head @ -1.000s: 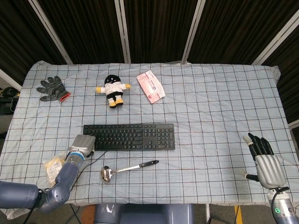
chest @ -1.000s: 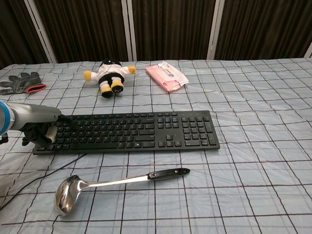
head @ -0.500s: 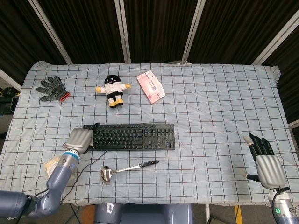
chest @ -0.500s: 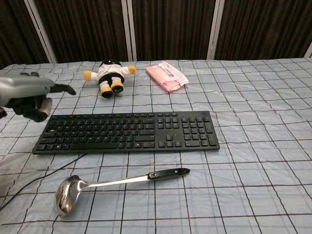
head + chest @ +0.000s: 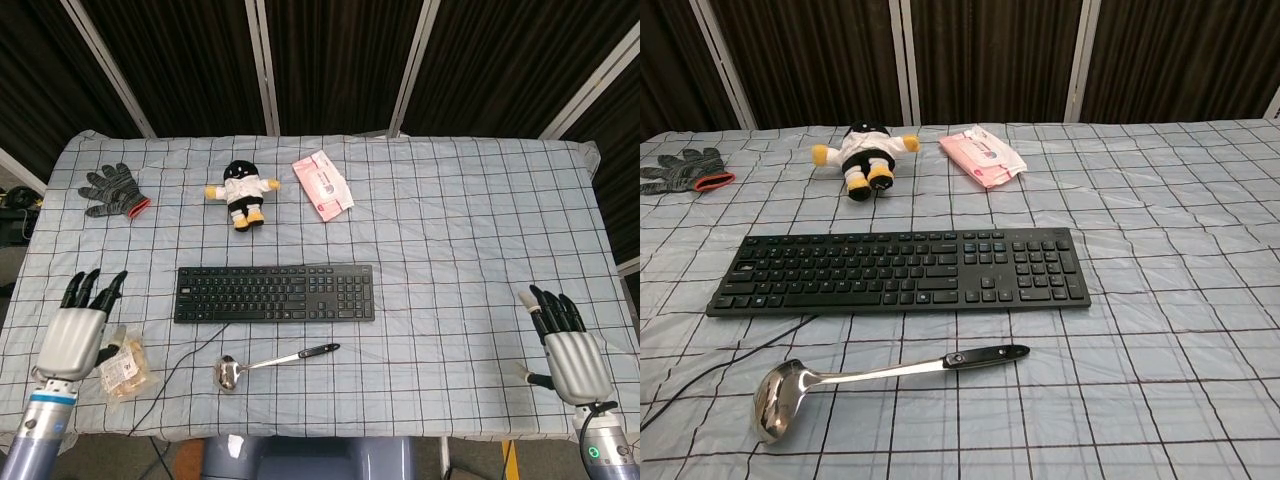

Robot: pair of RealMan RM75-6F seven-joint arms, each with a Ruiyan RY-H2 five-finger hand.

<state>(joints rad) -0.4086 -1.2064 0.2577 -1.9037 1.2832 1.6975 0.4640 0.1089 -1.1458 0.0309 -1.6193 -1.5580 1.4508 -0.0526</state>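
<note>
My left hand [image 5: 72,333] hovers over the table's front left corner, fingers straight and apart, holding nothing. A small clear packet of snacks [image 5: 125,367] lies just to its right. My right hand [image 5: 568,346] hangs at the front right corner, fingers spread, empty. A black keyboard [image 5: 275,292] [image 5: 902,271] lies in the middle, its cable [image 5: 710,374] running off the front. A steel ladle with a black handle [image 5: 272,361] [image 5: 872,381] lies in front of it. Neither hand appears in the chest view.
At the back are a grey work glove with a red cuff [image 5: 112,190] [image 5: 685,169], a small plush doll in black and white [image 5: 241,193] [image 5: 863,155] and a pink pack of wipes [image 5: 322,185] [image 5: 984,156]. A checked cloth [image 5: 470,240] covers the table.
My left hand has lifted off the keyboard's left end and drawn back to the front left corner, its fingers now spread. It has left the chest view. The right hand stayed put.
</note>
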